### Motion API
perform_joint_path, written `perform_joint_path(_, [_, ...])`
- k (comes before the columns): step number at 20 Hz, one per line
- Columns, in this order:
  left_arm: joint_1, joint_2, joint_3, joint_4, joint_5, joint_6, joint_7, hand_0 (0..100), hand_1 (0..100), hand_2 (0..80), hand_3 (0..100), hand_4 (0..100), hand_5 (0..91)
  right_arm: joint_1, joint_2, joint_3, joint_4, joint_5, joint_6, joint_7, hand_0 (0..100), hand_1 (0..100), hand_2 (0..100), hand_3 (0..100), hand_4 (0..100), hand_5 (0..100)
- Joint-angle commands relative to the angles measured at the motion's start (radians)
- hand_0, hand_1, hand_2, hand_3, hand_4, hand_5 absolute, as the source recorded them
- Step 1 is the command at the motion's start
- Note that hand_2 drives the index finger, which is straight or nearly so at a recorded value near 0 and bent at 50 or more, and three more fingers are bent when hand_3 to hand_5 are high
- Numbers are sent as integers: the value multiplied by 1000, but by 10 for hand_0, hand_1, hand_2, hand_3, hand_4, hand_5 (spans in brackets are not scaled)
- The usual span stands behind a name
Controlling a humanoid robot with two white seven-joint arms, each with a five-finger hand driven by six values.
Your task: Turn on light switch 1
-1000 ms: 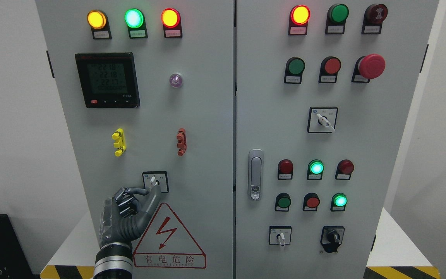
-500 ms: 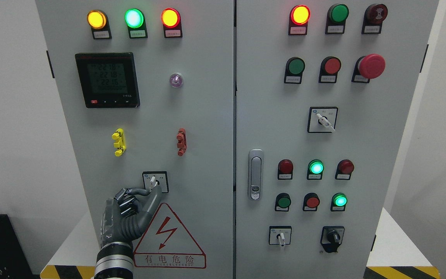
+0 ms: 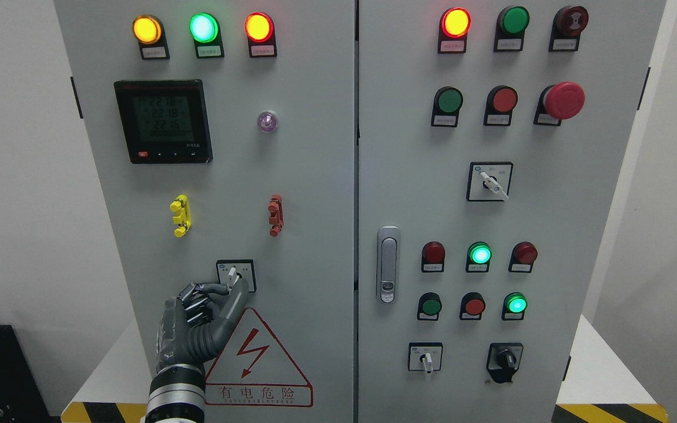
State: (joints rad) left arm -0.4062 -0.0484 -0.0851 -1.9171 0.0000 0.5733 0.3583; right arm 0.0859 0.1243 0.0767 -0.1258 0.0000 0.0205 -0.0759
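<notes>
A tall pale-grey metal electrical cabinet (image 3: pixel 315 176) with two doors is seen head-on. On the left door, low down, a small white rotary selector switch on a black-framed square plate (image 3: pixel 235 275) is mounted just above a red-bordered triangular warning sign with a lightning bolt (image 3: pixel 256 367). The switch lever is seen roughly upright, tilted slightly.

The left robot hand (image 3: pixel 200 320), dark grey with a silver wrist cuff, is raised from the bottom edge at the left. Its fingers (image 3: pixel 212 289) are bent towards the switch; one fingertip is placed at the left of the white lever and the thumb is laid against the plate's lower right. Whether the lever is firmly pinched cannot be told, as the contact is small and partly hidden. The other fingers are curled against the palm.

Higher on the left door, a black digital meter with a green display (image 3: pixel 163 121) is set below a row of lit yellow, green and red round indicator lamps (image 3: pixel 203 27). A yellow clip (image 3: pixel 180 215) and a red clip (image 3: pixel 275 215) are fixed between the meter and the switch.

On the right door, a silver door handle (image 3: pixel 388 264), a large red mushroom-shaped emergency button (image 3: pixel 563 100) and several further lamps, push buttons and selector switches are seen. The cabinet stands on a white surface with yellow-and-black striped edging (image 3: pixel 609 411).
</notes>
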Motion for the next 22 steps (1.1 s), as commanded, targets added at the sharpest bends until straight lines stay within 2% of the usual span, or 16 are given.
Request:
perform_joint_path(1, [-5, -2, -4, 6, -2, 0, 1, 131, 660, 574, 1000, 949, 877, 0, 0, 0, 0, -25, 1, 1, 0, 0, 0, 0, 0, 0])
perform_joint_path(22, [-14, -8, -4, 6, -6, 3, 1, 151, 654, 580, 1000, 957, 877, 0, 0, 0, 0, -25, 1, 1, 0, 0, 0, 0, 0, 0])
